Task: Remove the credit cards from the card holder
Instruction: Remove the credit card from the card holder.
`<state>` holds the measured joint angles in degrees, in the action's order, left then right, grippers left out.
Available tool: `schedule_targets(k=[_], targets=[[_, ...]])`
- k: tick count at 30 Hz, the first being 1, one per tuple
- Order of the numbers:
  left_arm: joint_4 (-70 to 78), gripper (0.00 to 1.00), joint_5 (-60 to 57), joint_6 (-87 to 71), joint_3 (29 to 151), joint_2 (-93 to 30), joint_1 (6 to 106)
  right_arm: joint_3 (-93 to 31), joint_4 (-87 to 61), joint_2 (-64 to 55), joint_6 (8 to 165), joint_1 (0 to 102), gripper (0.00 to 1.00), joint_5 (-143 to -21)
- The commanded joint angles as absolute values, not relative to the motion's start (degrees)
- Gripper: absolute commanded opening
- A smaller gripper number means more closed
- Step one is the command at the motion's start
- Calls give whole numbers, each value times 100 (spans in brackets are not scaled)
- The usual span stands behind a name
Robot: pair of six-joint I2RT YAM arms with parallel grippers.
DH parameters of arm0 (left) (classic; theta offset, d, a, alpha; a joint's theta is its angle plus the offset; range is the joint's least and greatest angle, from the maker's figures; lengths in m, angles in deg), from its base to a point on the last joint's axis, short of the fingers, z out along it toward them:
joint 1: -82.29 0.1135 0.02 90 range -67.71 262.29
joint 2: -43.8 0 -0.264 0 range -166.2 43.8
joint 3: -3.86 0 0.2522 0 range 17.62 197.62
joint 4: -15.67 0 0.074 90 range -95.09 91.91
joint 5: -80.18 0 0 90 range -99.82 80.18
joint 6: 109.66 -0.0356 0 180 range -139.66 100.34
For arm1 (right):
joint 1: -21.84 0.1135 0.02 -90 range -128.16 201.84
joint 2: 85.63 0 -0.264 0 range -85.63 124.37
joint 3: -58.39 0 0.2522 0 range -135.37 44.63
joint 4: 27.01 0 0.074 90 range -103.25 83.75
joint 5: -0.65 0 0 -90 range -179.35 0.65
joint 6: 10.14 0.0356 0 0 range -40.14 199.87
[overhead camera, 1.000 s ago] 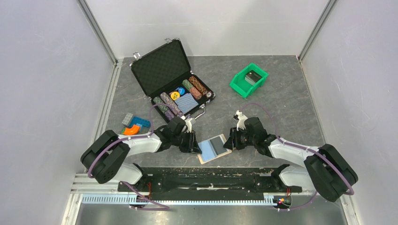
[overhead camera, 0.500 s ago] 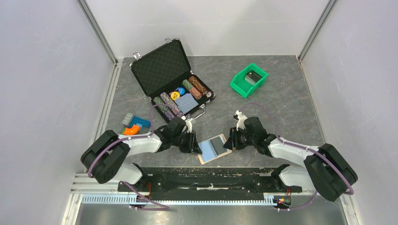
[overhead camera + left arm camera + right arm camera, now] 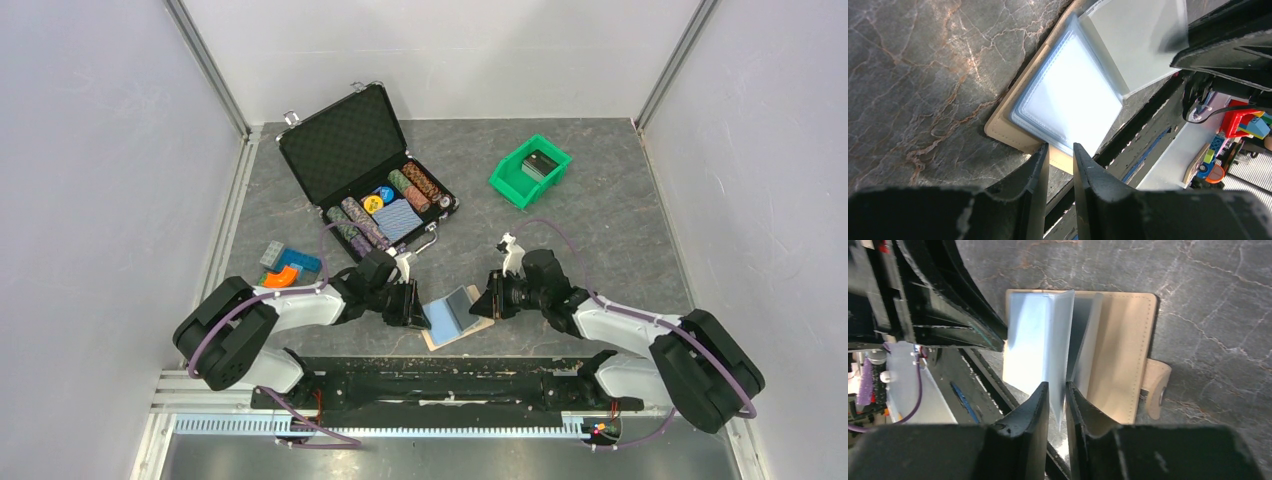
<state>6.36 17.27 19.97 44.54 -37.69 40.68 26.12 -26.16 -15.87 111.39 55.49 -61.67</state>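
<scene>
The tan card holder [image 3: 483, 322] lies open near the front edge, between both grippers. Its light blue-grey inner faces show in the left wrist view [image 3: 1068, 95]. My left gripper [image 3: 417, 314] is nearly shut, with its tips [image 3: 1061, 150] at the holder's left edge and that edge seen between them. My right gripper [image 3: 488, 300] is shut on a thin light blue leaf [image 3: 1064, 355], which stands upright from the holder [image 3: 1120, 350]. I cannot tell whether that leaf is a credit card or a sleeve. The side tab [image 3: 1157, 387] curls up from the table.
An open black chip case [image 3: 350, 140] with poker chips stands at the back left. A green bin [image 3: 512, 180] is at the back right. Coloured toy blocks [image 3: 285, 268] lie behind my left arm. The black base rail [image 3: 450, 375] runs just in front of the holder.
My right gripper has lifted the holder's right-hand leaf from flat to upright and moved slightly left. My left gripper has stayed put.
</scene>
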Motion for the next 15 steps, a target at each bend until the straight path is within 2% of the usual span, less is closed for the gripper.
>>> schedule_targets(k=[1, 9, 13, 15], targets=[[736, 31, 1761, 2161, 4499, -3829, 4019, 2582, -2947, -1772, 11277, 5581, 24, -5938], [736, 32, 1762, 2165, 4512, -3805, 4019, 2542, -2936, -1945, 11356, 5594, 36, -5868], [736, 32, 1771, 2173, 4513, -3801, 4019, 2475, -2870, -2068, 11362, 5602, 36, -5877], [736, 32, 1760, 2175, 4521, -3804, 4010, 2446, -2840, -2106, 11349, 5620, 31, -5868]])
